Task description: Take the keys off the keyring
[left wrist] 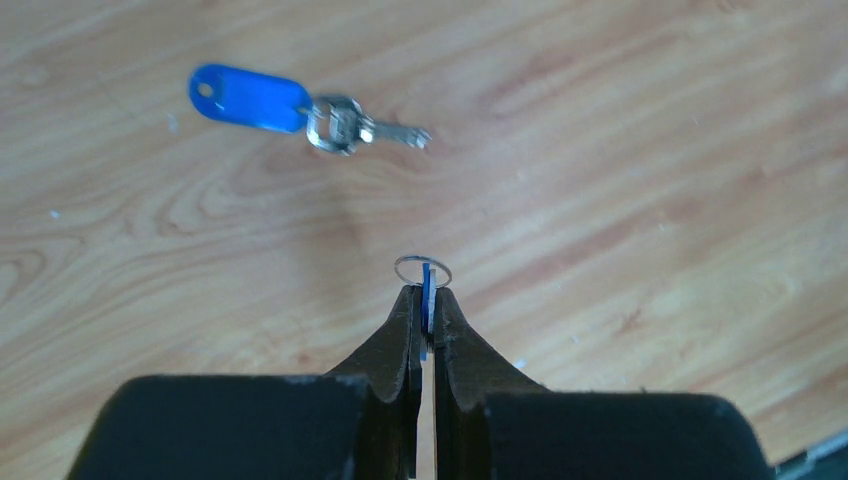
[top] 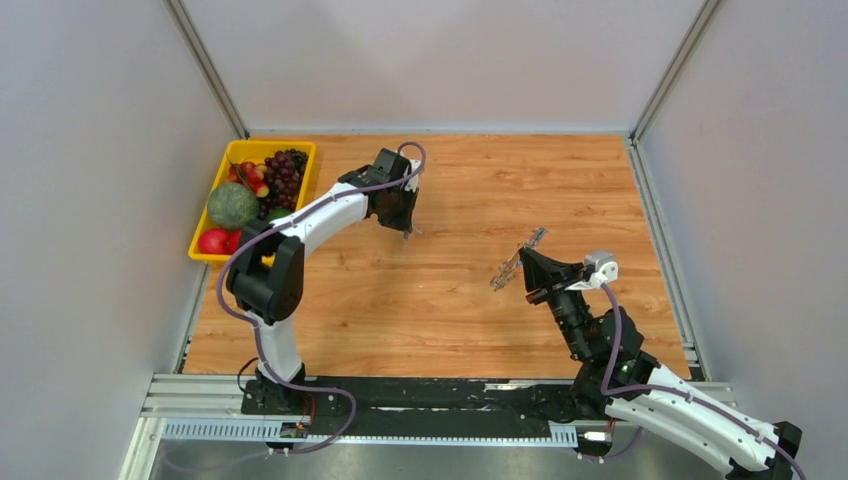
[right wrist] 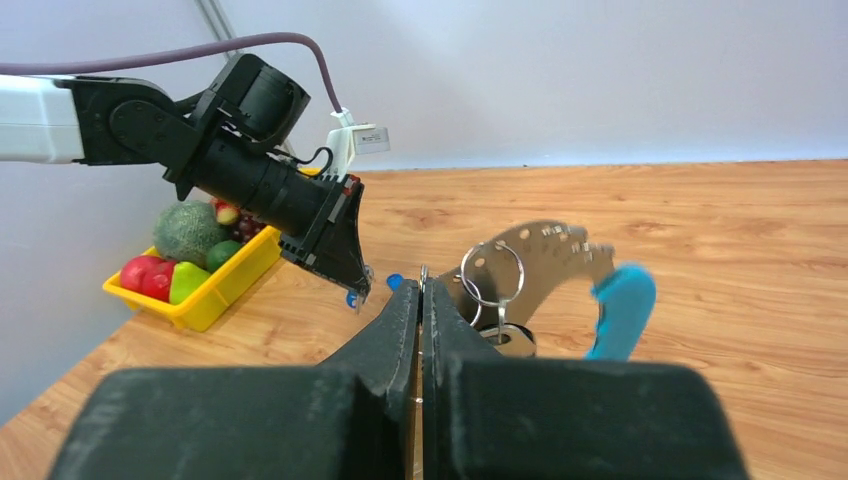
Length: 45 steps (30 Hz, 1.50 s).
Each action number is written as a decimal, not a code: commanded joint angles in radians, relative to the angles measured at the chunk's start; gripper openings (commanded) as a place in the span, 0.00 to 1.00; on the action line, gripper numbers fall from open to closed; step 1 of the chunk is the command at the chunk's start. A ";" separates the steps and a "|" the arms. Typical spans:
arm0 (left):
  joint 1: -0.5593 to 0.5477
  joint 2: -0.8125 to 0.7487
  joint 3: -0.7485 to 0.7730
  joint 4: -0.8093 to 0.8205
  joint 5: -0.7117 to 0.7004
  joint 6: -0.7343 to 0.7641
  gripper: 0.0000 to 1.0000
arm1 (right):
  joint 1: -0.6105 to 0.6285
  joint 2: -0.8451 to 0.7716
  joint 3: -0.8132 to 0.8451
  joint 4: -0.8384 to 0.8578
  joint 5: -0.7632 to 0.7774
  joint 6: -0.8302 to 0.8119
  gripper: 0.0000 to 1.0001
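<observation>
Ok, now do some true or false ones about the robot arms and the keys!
1. The right gripper is shut on the keyring. True.
2. The left gripper is open and empty. False: it is shut on a thin blue tag with a small wire ring.
3. A blue-tagged key lies on the table. True.
4. The fruit sits in a red bin. False: the bin is yellow.
</observation>
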 commanded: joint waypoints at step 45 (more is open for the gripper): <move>0.063 -0.896 -0.348 0.113 -0.357 0.015 1.00 | -0.434 1.253 0.928 -0.220 -0.170 0.114 1.00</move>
